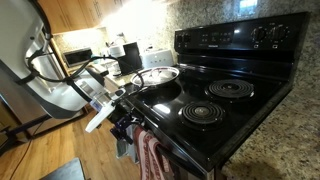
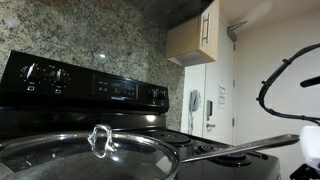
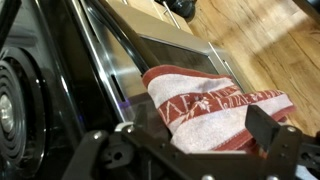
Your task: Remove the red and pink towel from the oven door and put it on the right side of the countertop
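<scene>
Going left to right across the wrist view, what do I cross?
coil burner → oven door handle → red and pink towel → wooden floor

The towel [image 3: 215, 115] hangs on the front of the oven door [image 3: 165, 45] with the tool [image 3: 185, 150] just before it, while in an exterior view a lidded pan [image 1: 158, 75] sits on the stovetop [image 1: 215, 100] above and behind them, and the tabletop [image 1: 290, 130] lies beside the stovetop.
</scene>
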